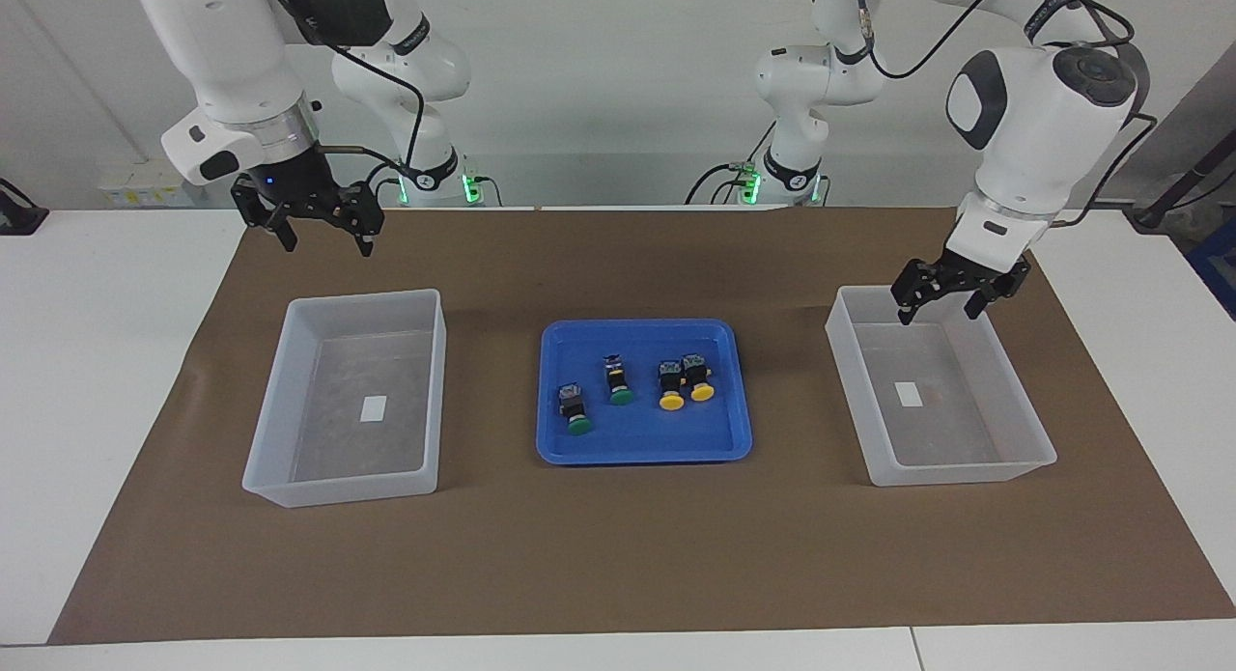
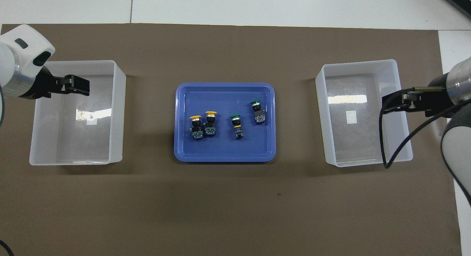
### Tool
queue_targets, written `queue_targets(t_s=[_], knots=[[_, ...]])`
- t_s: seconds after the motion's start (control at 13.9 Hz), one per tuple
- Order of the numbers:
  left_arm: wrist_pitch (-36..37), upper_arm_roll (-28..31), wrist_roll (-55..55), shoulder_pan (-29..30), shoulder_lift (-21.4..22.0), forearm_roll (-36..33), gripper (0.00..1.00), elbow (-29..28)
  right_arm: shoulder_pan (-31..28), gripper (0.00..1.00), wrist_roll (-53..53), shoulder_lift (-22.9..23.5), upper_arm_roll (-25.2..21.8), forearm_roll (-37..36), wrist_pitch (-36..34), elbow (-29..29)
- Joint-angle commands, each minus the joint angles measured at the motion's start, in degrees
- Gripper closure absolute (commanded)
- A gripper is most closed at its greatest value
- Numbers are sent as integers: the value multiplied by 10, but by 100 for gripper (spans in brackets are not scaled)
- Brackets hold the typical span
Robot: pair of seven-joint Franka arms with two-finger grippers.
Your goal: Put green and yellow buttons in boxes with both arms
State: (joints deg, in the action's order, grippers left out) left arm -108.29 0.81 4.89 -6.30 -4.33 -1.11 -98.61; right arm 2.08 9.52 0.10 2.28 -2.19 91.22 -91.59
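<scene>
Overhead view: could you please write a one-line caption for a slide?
Four buttons lie in the blue tray between two empty boxes; both grippers, left and right, hover over the boxes.

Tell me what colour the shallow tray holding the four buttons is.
Blue. The tray shows best in the overhead view, lying between the two boxes.

text: none legible | box labels (image 1: pixel 373 408): blank white

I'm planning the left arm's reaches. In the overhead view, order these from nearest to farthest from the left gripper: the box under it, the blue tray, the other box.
1. The box at the left arm's end, under the left gripper.
2. The blue tray mid-table, with all four buttons.
3. The second box at the right arm's end, under the right gripper.
</scene>
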Motion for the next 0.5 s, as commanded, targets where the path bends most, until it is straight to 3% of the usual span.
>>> queue_targets(t_s=[0.0,0.43], knots=[[-22,7,11,-10,27,-9,0,-34,-1,0,-15,1,-2,1,-7,2],[-21,6,18,-9,25,-8,0,-34,-1,0,-15,1,-2,0,-7,2]])
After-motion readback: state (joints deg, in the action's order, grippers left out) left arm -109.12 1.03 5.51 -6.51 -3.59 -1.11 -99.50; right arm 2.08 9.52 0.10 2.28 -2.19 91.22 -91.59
